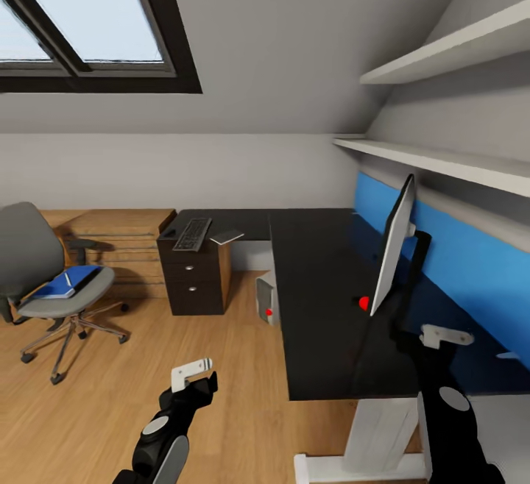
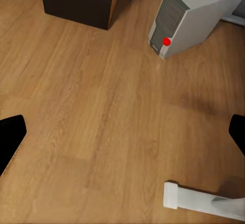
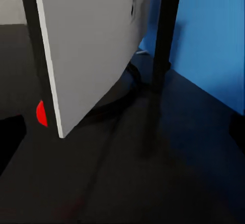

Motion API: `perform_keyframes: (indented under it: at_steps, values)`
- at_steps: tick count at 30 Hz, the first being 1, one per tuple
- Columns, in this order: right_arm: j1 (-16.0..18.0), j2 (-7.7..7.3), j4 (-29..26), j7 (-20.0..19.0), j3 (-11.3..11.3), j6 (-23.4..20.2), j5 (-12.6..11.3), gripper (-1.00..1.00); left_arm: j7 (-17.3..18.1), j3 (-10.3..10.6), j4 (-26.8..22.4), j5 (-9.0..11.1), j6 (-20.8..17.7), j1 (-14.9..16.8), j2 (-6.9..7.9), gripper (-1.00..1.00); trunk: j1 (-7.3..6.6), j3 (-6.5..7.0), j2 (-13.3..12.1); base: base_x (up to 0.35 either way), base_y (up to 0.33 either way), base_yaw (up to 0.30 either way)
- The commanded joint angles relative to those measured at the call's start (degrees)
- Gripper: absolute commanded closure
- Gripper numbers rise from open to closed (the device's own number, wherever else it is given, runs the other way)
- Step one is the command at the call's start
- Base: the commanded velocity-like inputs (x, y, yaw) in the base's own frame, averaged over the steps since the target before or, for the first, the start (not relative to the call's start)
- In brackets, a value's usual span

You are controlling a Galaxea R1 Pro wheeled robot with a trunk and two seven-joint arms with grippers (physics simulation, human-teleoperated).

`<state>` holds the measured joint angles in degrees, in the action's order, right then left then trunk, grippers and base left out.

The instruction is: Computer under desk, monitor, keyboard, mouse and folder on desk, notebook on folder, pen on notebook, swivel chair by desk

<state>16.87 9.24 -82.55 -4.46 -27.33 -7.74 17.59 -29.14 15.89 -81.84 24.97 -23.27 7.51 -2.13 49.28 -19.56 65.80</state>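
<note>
The grey swivel chair [image 1: 33, 263] stands at the left, away from the black desk [image 1: 316, 293]. On its seat lies the blue folder [image 1: 70, 282], with a thin white line on it that may be the pen [image 1: 68, 276]. The keyboard [image 1: 193, 234] and the notebook [image 1: 227, 237] lie on the desk's far wing. The monitor [image 1: 391, 245] stands edge-on on the desk; its grey back [image 3: 87, 45] is close before my open right gripper [image 1: 445, 337]. The computer [image 1: 266, 298] sits on the floor under the desk. My left gripper [image 1: 193, 372] hangs open over the floor, facing the computer [image 2: 178, 27]. The mouse lies left of the keyboard.
A dark drawer unit [image 1: 193, 282] holds up the desk's far wing, with a light wooden chest [image 1: 118, 245] behind the chair. A blue wall panel [image 1: 456, 263] and two white shelves [image 1: 442, 164] line the right wall. The desk's white foot [image 2: 204, 202] lies near my left gripper.
</note>
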Motion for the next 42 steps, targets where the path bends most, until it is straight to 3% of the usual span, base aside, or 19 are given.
perform_keyframes:
  at_steps: [1,2,3,11,15,19,22,25,27,31,32,42]
  values:
    - [-0.03,0.08,-0.11,-0.47,-0.18,0.11,0.60,-1.00,-0.48,0.10,-0.07,0.52,-0.11,0.05,0.02,-1.00,0.01,-0.07,0.04,0.000,0.152,0.000]
    - [-0.18,0.08,-0.09,-0.46,-0.18,0.60,0.60,-1.00,-0.48,0.12,-0.07,0.52,-0.11,0.05,0.02,-1.00,0.01,-0.07,0.04,0.000,0.097,0.000]
    - [-0.61,0.08,0.63,-0.33,-0.18,3.86,0.72,-1.00,-0.56,0.61,-0.13,0.45,0.06,0.05,0.02,-1.00,0.01,-0.07,0.04,0.086,0.082,0.000]
    - [-0.72,0.08,2.21,-0.13,-0.17,7.46,0.85,-1.00,-0.66,2.18,-0.08,0.43,0.16,0.07,0.02,-1.00,0.01,-0.07,0.04,0.180,0.138,0.000]
    - [-0.72,0.11,3.27,0.40,1.03,7.93,0.86,-1.00,-0.79,2.46,0.07,0.43,0.15,0.05,0.02,-1.00,0.01,-0.07,0.04,0.060,0.037,0.000]
    - [-0.67,-0.02,5.74,5.93,5.41,7.73,0.77,-1.00,-0.89,2.54,0.22,0.43,0.19,0.06,0.02,-1.00,0.01,-0.07,0.04,0.017,0.010,0.000]
    - [-0.38,-0.20,7.82,13.81,10.53,7.66,0.67,-1.00,-0.91,2.56,0.26,0.43,0.23,0.05,0.02,-1.00,0.01,-0.07,0.04,0.005,0.003,0.000]
    - [0.58,-0.41,10.43,18.63,13.13,7.60,0.66,-1.00,-0.92,2.59,0.27,0.43,0.24,0.05,0.02,-1.00,0.01,-0.07,0.04,0.002,0.001,0.000]
    - [3.49,-0.82,13.66,21.05,14.20,7.58,0.72,-1.00,-0.92,2.61,0.28,0.43,0.24,0.05,0.02,-1.00,0.01,-0.07,0.04,0.000,0.000,0.000]
    - [8.28,-1.96,17.42,22.56,14.44,7.57,0.77,-1.00,-0.95,2.64,0.28,0.43,0.24,0.05,0.02,-1.00,0.01,-0.07,0.04,0.000,0.000,0.000]
    - [10.02,-3.23,18.75,23.68,14.27,7.58,0.78,-1.00,-0.97,2.65,0.34,0.43,0.30,0.05,0.01,-1.00,0.01,-0.07,0.04,0.000,0.000,0.000]
    - [10.61,-3.69,19.31,25.31,11.34,10.46,0.70,-1.00,-0.81,2.90,3.04,0.37,0.34,0.05,-0.10,-1.00,0.01,-0.07,0.04,0.078,0.000,0.000]
